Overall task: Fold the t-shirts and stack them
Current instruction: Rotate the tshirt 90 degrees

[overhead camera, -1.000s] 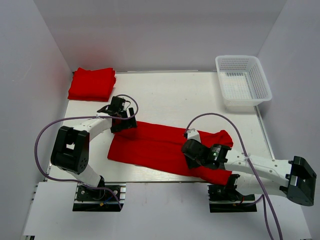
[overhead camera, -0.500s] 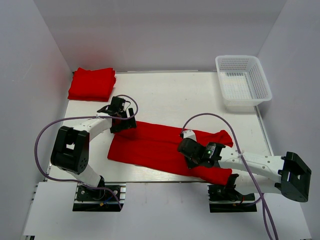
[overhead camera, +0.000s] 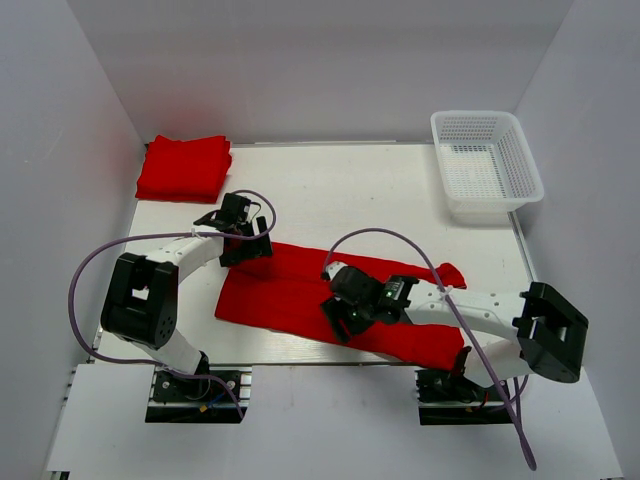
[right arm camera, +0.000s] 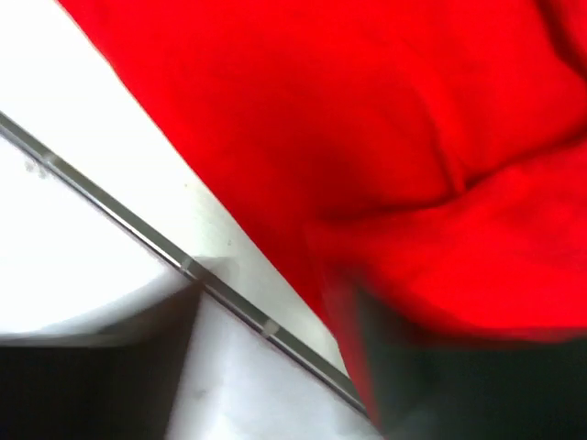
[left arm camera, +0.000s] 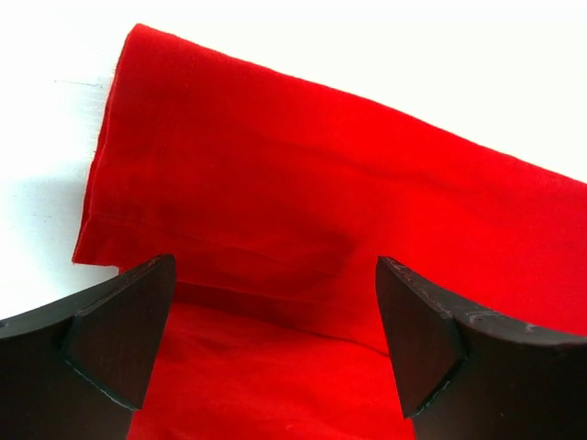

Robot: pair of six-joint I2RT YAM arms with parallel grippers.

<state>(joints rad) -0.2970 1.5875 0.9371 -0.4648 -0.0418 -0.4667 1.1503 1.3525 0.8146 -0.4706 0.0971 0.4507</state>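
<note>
A red t-shirt (overhead camera: 290, 295) lies folded into a long strip across the near half of the table. My left gripper (overhead camera: 245, 250) is open over its far left corner, and the left wrist view shows the cloth (left arm camera: 321, 183) between and beyond the spread fingers (left arm camera: 119, 330). My right gripper (overhead camera: 340, 322) is low over the strip's near edge, left of its middle. The right wrist view is blurred. It shows red cloth (right arm camera: 367, 119) and two dark fingers (right arm camera: 459, 394) set wide apart. A stack of folded red t-shirts (overhead camera: 185, 168) sits at the far left corner.
A white mesh basket (overhead camera: 487, 160) stands at the far right corner. The table's near edge strip (right arm camera: 138, 238) runs just below the shirt in the right wrist view. White walls enclose the table on three sides.
My right gripper has slid left along the shirt's near edge, from the right part toward the middle. The left arm and the shirt's outline have not visibly moved.
</note>
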